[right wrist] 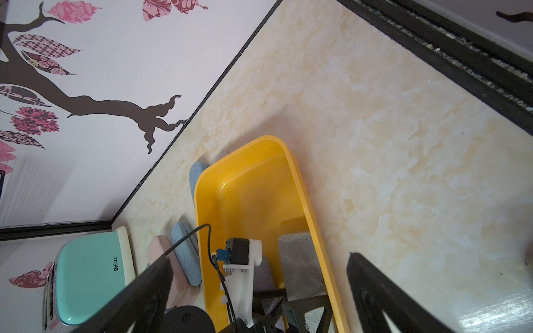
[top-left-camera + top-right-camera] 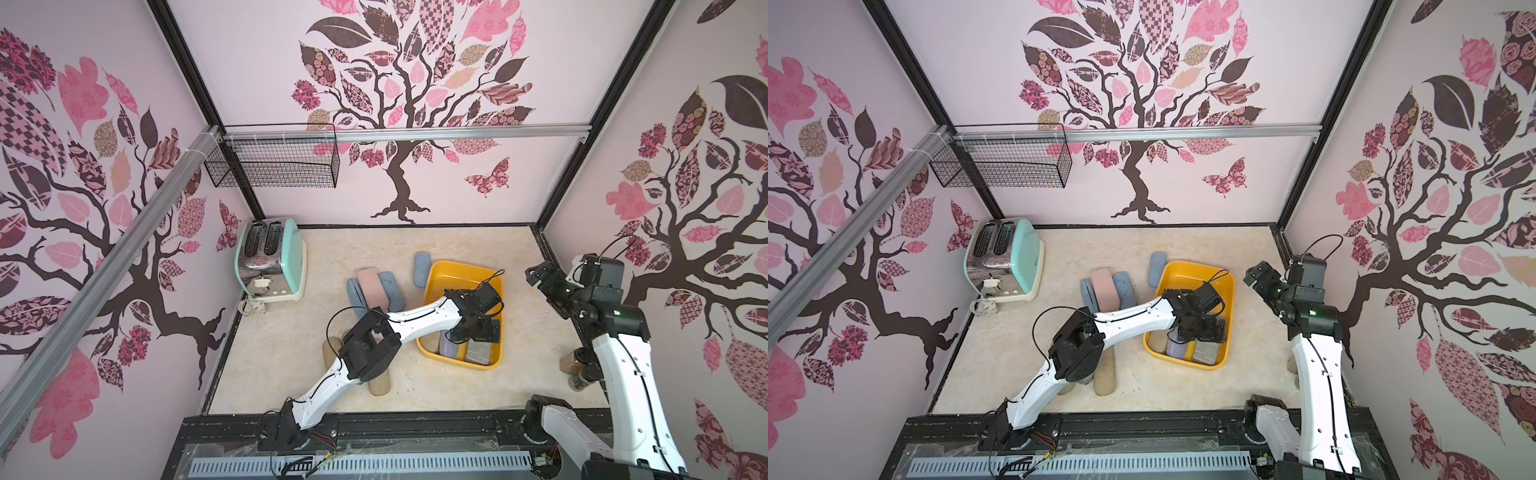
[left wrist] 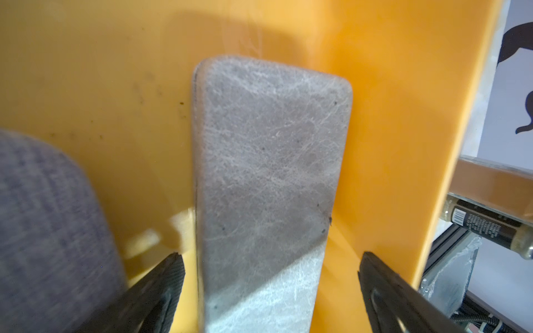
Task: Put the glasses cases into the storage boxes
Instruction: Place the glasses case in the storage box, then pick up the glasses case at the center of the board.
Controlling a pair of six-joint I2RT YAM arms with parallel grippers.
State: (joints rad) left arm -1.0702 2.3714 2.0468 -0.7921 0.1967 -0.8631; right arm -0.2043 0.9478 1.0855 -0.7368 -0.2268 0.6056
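Grey glasses case (image 3: 271,178) | flat in yellow tub (image 3: 389,115), beside its wall | left gripper (image 3: 271,256) jaws spread astride it, not touching | right gripper (image 1: 259,259) spread, empty | advice: rise straight, avoid snagging case.

Cases (image 2: 482,352) inside tub (image 2: 446,282), toaster (image 2: 272,262) well to left

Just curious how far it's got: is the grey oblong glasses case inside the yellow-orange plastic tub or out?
Inside: the grey case lies on the floor of the tub, between the open jaws of the left gripper.
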